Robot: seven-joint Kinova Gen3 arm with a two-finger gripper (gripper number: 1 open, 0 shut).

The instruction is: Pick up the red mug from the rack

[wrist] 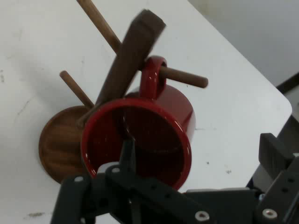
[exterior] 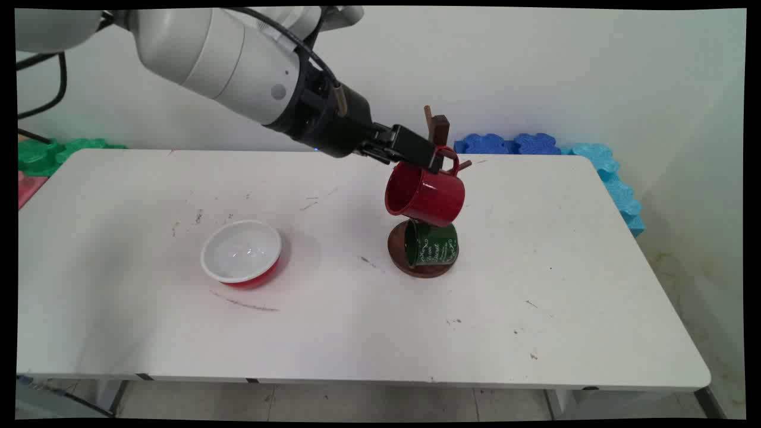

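Main view: fixed camera above near side of counter [exterior: 357,333], looking down across it toward back wall [exterior: 535,71]; all but the front left corner of the top in frame. Hand view: camera on hand, looking along gripper [wrist: 196,163], very close to red mug [wrist: 154,126] on wooden mug tree [wrist: 126,65]. Both views share mug [exterior: 425,193], tree [exterior: 439,128], surrounding counter [wrist: 37,56].

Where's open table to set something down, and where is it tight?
Free: the front strip of the table, the stretch right of the mug stand, and the gap between the bowl and stand. Crowded: at the stand, with red mug, green mug and claw.
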